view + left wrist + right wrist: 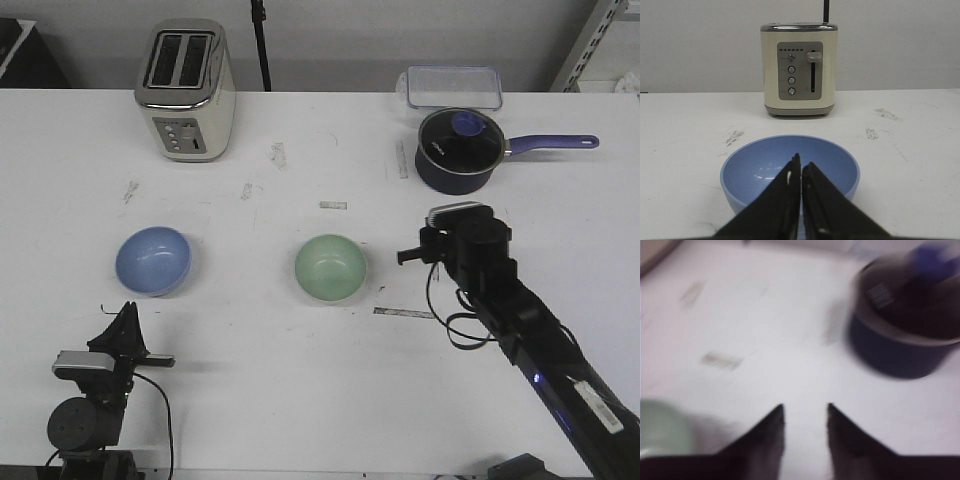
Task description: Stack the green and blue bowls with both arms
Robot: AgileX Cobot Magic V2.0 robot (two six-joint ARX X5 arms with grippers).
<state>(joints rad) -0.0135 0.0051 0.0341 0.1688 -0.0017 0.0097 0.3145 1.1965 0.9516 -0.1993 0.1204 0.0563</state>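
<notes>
- Green bowl (331, 268) sits mid-table, blue bowl (153, 261) well apart to its left, both upright and untouched.
- Right gripper (805, 415) hangs just beside the green bowl with its empty fingers closing, moving quickly (its view is blurred).
- Left gripper (800, 167) points straight at the blue bowl, fingers nearly together, holding nothing.
- Toaster (185, 91) and saucepan (458, 150) stand behind, out of the way.
</notes>
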